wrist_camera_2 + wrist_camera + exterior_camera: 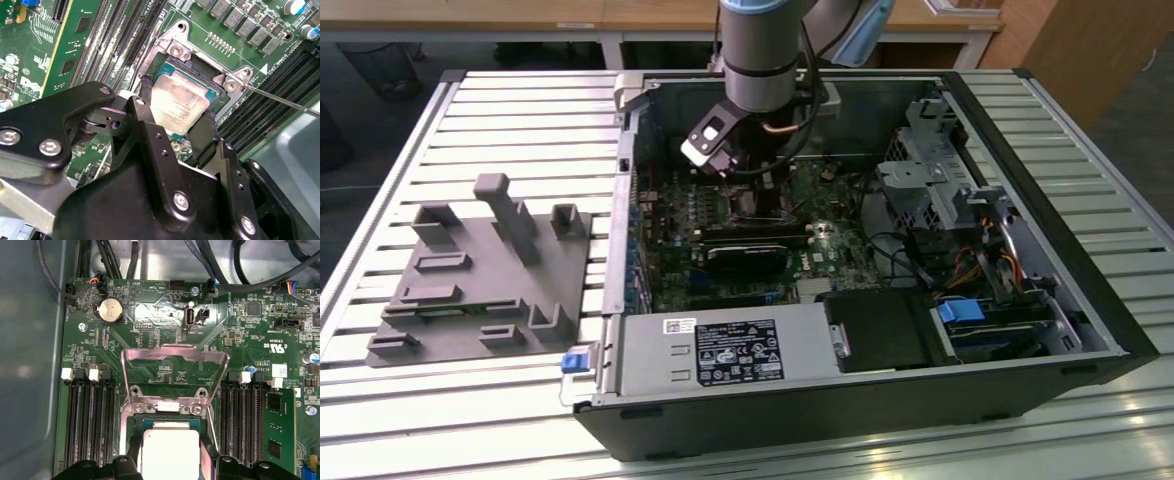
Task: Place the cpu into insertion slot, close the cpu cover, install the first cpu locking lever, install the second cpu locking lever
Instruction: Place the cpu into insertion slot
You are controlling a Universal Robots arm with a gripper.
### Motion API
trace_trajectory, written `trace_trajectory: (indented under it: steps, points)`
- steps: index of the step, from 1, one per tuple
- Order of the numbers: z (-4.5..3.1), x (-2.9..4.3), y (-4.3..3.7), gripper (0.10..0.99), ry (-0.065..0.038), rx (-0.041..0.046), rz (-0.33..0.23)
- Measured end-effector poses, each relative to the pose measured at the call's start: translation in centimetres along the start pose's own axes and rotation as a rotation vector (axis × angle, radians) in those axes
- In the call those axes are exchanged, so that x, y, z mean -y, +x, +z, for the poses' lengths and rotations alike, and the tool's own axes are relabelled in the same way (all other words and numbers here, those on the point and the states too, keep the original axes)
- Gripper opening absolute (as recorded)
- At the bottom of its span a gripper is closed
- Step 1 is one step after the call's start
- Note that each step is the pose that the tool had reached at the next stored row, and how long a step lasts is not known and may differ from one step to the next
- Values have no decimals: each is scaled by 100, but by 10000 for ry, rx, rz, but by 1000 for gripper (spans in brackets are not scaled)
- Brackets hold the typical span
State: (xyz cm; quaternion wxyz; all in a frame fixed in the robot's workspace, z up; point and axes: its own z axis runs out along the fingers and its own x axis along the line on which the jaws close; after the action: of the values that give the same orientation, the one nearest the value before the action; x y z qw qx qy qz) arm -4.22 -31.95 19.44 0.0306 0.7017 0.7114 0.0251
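The gripper point(179, 105), its black body large in the foreground of the second wrist view, is clenched on the cpu point(177, 102). Its fingers point(146, 97) press two opposite edges, so the chip lies directly between them, silvery top flat and facing up. The cpu sits within the insertion slot point(194, 64), its sides square to the slot's rim; whether it is fully seated I cannot tell. The cpu cover point(175, 352) stands raised on its hinge at the slot's edge farthest from the gripper, clear of the chip. That upright frame is plain in the first wrist view. The second wrist view instead shows a thin lever rod point(282, 99) reaching out past the slot's corner, unlatched. In the exterior view the arm point(767, 60) reaches down into the open computer case point(1067, 330) over the slot.
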Motion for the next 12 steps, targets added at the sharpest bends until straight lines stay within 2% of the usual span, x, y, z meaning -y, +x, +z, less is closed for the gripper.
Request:
trace_trajectory:
  steps: [12]
  points:
    - [20, 1, 7, 553, 0, 2, 0]
